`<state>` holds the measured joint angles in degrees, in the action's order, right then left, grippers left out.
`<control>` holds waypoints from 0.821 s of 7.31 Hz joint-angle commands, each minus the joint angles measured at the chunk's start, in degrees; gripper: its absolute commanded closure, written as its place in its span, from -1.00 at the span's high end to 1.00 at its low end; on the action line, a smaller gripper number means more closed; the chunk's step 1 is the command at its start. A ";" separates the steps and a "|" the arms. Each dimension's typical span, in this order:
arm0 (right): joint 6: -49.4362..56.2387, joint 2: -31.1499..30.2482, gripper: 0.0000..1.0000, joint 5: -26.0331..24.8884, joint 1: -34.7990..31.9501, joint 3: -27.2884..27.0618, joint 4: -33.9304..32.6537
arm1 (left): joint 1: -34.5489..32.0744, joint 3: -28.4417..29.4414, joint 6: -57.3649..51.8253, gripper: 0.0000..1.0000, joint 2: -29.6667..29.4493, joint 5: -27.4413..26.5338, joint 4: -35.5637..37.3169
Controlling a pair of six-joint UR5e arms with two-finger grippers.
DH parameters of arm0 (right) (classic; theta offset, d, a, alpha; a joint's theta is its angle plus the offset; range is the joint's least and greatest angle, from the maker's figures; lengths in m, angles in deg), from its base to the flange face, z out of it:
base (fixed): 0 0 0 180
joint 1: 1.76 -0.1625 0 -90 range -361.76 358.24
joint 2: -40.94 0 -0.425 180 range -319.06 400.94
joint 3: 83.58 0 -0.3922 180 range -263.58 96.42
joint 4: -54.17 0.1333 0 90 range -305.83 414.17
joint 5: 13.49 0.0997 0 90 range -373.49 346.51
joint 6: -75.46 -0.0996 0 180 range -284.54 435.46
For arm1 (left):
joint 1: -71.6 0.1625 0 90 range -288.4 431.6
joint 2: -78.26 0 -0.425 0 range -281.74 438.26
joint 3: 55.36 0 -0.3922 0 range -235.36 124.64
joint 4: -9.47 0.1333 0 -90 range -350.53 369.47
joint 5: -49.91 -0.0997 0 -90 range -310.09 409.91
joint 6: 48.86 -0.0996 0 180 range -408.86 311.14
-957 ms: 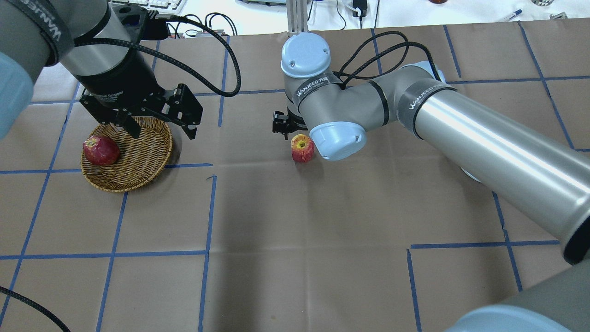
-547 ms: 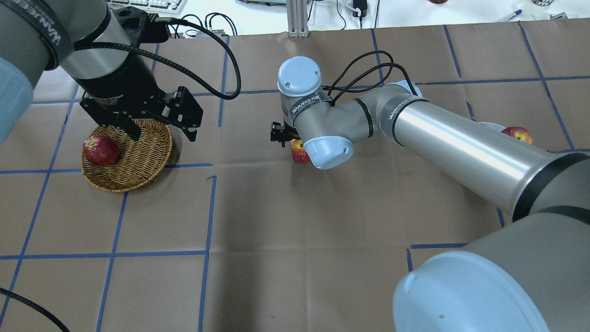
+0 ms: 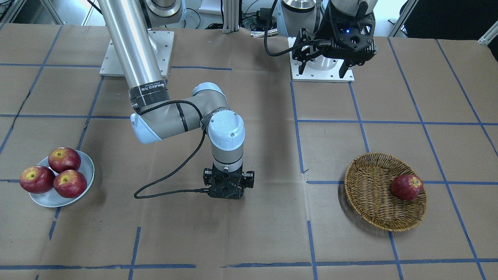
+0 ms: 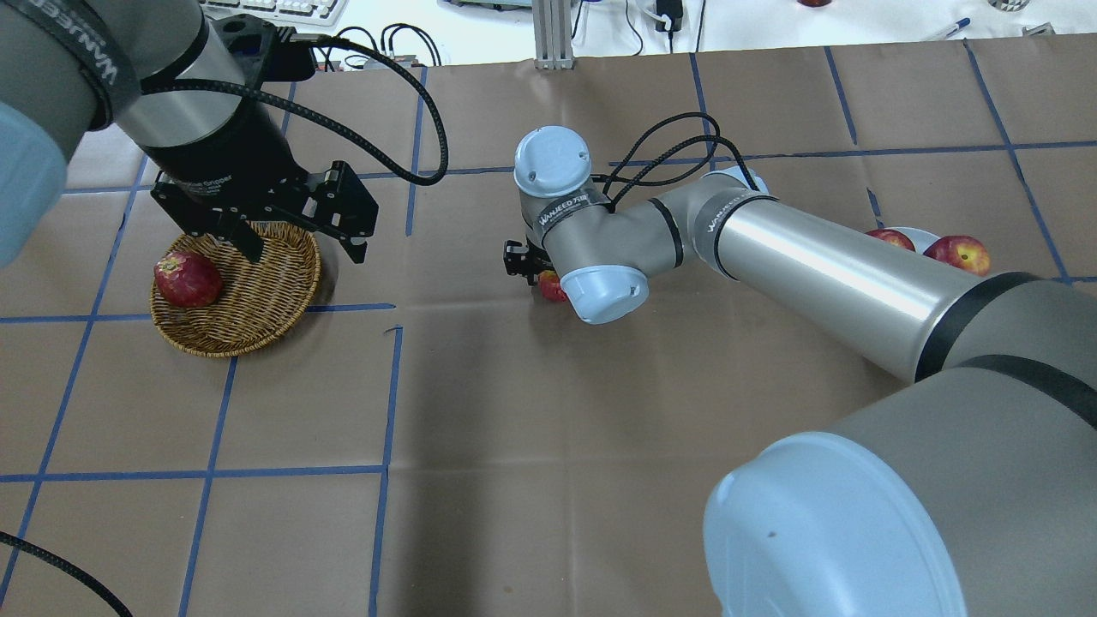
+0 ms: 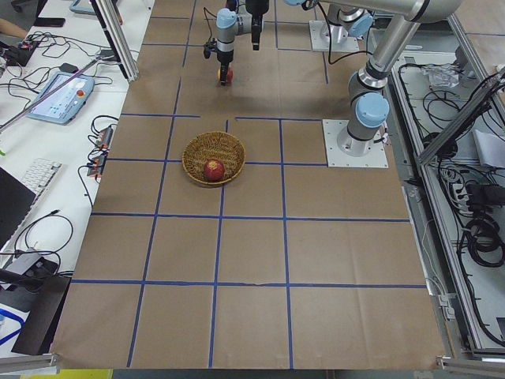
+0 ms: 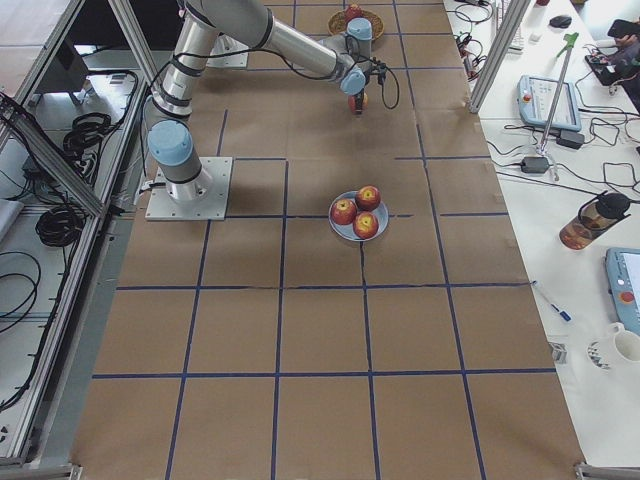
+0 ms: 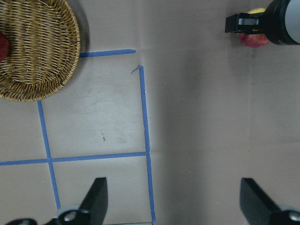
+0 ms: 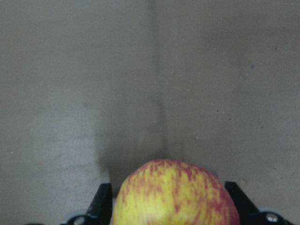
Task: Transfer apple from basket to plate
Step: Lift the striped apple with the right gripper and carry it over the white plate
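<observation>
- Two grippers in view. The right gripper (image 3: 228,192) is low at mid-frame in the front view, pointing straight down over the apple (image 8: 174,197).
- Right wrist view: the apple fills the gap, with a finger (image 8: 104,205) on each side, and the jaws are only starting to close on it.
- In the overhead view the apple is at frame centre, mostly hidden under the wrist. It is on the paper. It lies between basket and plate, well apart from both.
- The left gripper (image 4: 304,250) hangs high up, to the side of the basket (image 4: 248,330), jaws spread wide and holding nothing.
- One dark apple (image 3: 406,187) sits in the basket, lower right of the front view.
- The plate (image 3: 88,168) is at the left edge of the front view, with three red apples (image 3: 64,159) on it, touching.
</observation>
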<state>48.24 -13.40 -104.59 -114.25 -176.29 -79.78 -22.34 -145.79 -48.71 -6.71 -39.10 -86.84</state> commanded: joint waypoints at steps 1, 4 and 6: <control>0.24 -1.29 0.21 -0.13 0.24 0.60 0.71 | -0.02 0.42 0.38 0.98 -0.81 0.15 0.24; 6.52 -10.31 0.20 -2.40 4.09 0.17 8.94 | -0.02 -0.10 0.20 0.98 -0.11 0.15 0.15; 18.71 -17.00 0.20 -2.77 14.08 -1.15 14.23 | -0.02 -0.28 0.20 0.98 0.15 -0.28 0.06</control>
<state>59.35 -26.35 -107.08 -105.93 -176.55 -68.47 -22.36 -145.96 -48.50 -6.69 -39.14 -86.70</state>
